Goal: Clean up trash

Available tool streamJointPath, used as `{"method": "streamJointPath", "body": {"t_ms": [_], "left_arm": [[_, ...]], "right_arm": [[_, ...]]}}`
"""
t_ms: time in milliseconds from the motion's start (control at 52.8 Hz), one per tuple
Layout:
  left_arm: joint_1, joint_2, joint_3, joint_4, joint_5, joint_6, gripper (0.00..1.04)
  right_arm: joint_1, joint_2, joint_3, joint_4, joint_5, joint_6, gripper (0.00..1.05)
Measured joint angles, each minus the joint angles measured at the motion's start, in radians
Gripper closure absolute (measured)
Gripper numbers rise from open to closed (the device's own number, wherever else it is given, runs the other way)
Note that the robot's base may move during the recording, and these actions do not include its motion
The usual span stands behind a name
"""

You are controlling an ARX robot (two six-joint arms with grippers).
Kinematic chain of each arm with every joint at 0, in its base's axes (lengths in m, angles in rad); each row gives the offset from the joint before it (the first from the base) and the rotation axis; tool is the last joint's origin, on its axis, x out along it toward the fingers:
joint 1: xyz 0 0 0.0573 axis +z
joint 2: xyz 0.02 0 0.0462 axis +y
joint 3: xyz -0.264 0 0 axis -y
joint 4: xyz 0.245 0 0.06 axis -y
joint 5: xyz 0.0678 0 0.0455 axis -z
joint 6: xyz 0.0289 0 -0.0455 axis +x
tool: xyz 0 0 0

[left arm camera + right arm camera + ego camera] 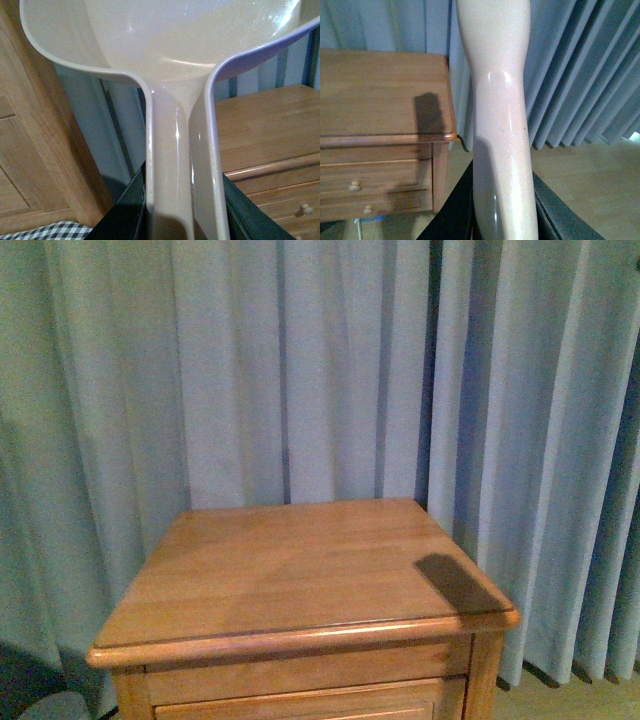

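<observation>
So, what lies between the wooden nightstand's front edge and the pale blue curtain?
Nothing solid: the front view shows the brown wooden nightstand top bare up to the pale blue curtain, with only a dark shadow.

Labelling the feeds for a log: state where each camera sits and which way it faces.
Front: on the body, facing the nightstand and curtains; no arm shows.
Left wrist: on the left arm, looking along the dustpan held in the left gripper; its dark fingers show.
Right wrist: on the right arm, looking along a beige handle in the right gripper, floor beyond.
Shared: all three see the nightstand.
</observation>
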Motion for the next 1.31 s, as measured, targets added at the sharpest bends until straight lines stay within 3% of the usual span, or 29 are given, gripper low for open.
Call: {"method": "streamJointPath", "body": {"t_ms": [189, 549, 1306], "left_arm": [[0.000, 0.000, 0.000, 0.000, 0.000, 0.000, 0.78], [0.000, 0.000, 0.000, 0.000, 0.001, 0.000, 0.78], [0.003, 0.000, -0.004, 0.000, -0.002, -0.002, 0.78]], "right_arm": [[0.037, -0.153, -0.017, -0.056, 0.077, 0.003, 0.85], [0.067, -0.202, -0.034, -0.050, 0.134, 0.026, 0.85], [0.064, -0.203, -0.034, -0.054, 0.131, 0.036, 0.85]]}}
